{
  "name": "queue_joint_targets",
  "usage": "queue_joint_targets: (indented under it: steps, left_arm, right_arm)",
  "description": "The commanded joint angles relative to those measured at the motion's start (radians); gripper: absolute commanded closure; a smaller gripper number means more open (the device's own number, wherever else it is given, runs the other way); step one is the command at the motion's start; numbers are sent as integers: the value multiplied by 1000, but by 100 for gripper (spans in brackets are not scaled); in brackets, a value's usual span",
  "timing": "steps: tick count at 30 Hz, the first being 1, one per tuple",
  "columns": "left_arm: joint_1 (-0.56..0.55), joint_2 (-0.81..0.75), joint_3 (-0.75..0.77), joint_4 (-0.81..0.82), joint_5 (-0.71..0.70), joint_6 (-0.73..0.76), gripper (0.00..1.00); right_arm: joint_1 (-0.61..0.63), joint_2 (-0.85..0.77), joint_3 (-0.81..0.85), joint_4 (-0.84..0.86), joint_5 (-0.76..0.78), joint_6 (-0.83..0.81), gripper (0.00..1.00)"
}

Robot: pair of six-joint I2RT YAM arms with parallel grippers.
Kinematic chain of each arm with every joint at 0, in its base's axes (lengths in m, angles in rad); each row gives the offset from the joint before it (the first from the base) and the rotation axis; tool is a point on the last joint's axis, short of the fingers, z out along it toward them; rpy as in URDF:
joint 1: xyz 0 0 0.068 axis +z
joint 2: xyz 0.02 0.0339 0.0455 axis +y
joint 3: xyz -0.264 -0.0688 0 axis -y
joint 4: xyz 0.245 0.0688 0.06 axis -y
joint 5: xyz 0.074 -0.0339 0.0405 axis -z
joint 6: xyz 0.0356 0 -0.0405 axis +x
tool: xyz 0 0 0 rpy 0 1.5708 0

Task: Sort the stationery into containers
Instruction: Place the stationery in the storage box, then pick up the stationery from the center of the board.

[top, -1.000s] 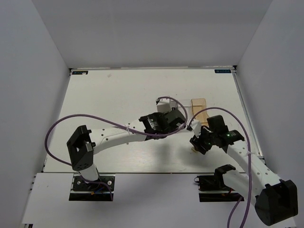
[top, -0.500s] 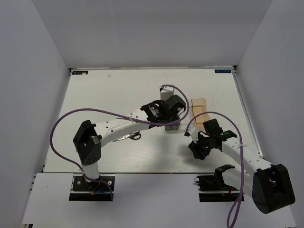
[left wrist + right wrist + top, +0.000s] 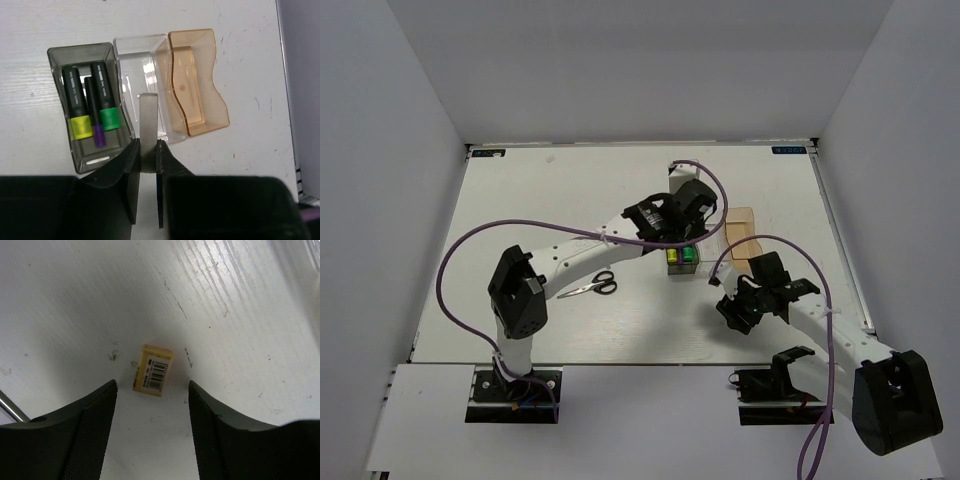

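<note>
L gripper (image 3: 148, 167) is nearly closed, pinching a small flat grey block (image 3: 148, 117) by one end. The block's free end sticks out over the near part of the clear open-top plastic box (image 3: 140, 42), the middle one in the row of three joined boxes. At the row's left end the dark smoky translucent box (image 3: 80, 52) holds three stubby black pens lying side by side: yellow-tipped highlighter (image 3: 76, 107), purple-tipped highlighter (image 3: 96, 120) and green-tipped highlighter (image 3: 104, 102) (the purple one sits squeezed between the other two). The tan-orange translucent box (image 3: 192, 35) closes the row's right end.

R gripper (image 3: 152, 387) is well open and holds nothing. Its fingers stand either side of a small tan cube (image 3: 153, 367) w/ a barcode label, lying on the white table (image 3: 225, 290); neither finger touches it. In the top cam that spot is on the near side of the row's tan-orange end, w/ the cube hidden under the gripper. Small black-handled scissors (image 3: 592, 286) lie left of the row, apart from it.
</note>
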Motion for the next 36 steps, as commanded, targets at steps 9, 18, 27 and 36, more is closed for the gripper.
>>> queue_joint_targets:
  steps: [9, 18, 27, 36]
  left_arm:
    - [120, 219, 147, 111, 370, -54, 100]
    - [120, 302, 187, 111, 422, -62, 74]
    - [118, 290, 219, 95, 428, -47, 42]
    - [121, 81, 77, 88, 336, 36, 72]
  right_arm:
    - [-12, -13, -12, -11, 30, 18, 38]
    - [-9, 22, -1, 3, 21, 21, 36]
    - [-9, 60, 6, 20, 5, 26, 36]
    - [-6, 91, 23, -32, -38, 9, 63]
